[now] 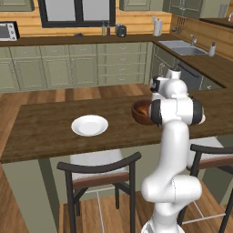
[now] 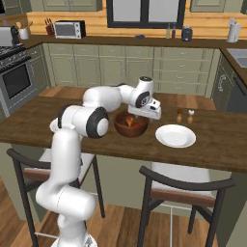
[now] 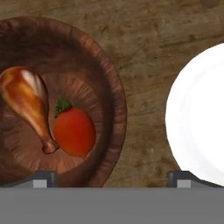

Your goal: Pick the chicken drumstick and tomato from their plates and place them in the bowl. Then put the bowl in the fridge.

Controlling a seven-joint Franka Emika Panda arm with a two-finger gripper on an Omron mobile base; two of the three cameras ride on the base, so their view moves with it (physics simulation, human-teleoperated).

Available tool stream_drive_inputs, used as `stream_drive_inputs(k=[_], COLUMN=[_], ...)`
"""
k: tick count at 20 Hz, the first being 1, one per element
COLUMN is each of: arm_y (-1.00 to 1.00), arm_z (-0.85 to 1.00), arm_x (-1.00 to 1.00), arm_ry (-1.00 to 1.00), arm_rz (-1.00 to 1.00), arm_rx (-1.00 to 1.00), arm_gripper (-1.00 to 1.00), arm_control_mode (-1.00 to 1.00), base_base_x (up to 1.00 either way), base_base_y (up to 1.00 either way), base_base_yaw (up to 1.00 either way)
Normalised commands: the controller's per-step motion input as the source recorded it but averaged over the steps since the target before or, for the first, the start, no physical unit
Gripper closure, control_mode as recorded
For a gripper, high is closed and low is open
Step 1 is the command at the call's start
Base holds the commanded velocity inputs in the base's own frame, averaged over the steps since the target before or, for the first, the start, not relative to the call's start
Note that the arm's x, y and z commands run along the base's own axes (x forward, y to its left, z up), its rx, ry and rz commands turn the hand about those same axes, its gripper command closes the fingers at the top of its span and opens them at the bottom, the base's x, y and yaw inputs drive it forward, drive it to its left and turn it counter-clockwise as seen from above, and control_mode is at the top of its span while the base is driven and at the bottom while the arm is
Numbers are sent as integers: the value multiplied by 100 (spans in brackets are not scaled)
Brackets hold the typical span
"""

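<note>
From my remote seat I log the gripper (image 3: 112, 179) with fingers spread wide and nothing between them — the two dark tips stand far apart at the bottom of the hand view, one over the bowl's rim, the other at the edge of a plate. The bowl (image 3: 114, 103) sits on the dark wood counter (image 3: 144, 52), and both food items are already inside: the chicken drumstick (image 3: 25, 100) lies w/ its meaty end up in the hand view and its thin bone end down, just beside the tomato (image 3: 74, 131), which rests on the bowl floor w/ its green stem showing; I can't tell whether the two touch. In the right base view the hand hangs low over the bowl (image 2: 130, 126), w/ the white plate (image 2: 175, 135) bare and close beside it on the side away from the arm. In the left base view the arm's elbow covers only the right part of the bowl (image 1: 140, 111), and a second white plate (image 1: 89, 125) sits bare on the counter well apart to the left. Two small shakers (image 2: 185, 116) stand just behind the plate in the right base view. The bowl is on the counter — not lifted.
</note>
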Motion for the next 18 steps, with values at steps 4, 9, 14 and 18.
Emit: stream_drive_inputs(k=[4, 9, 14, 18], arm_y=[-5, -12, 5, 11], arm_z=[-16, -22, -42, -41], arm_x=[28, 14, 3, 1], arm_ry=[3, 1, 0, 0], arm_rz=[-4, -4, -1, 0], arm_rx=[6, 0, 0, 0], arm_gripper=[-100, -100, -100, -100], arm_control_mode=[-100, -100, -100, -100], base_base_x=[0, 0, 0, 0], base_base_y=[0, 0, 0, 0], base_base_yaw=[0, 0, 0, 0])
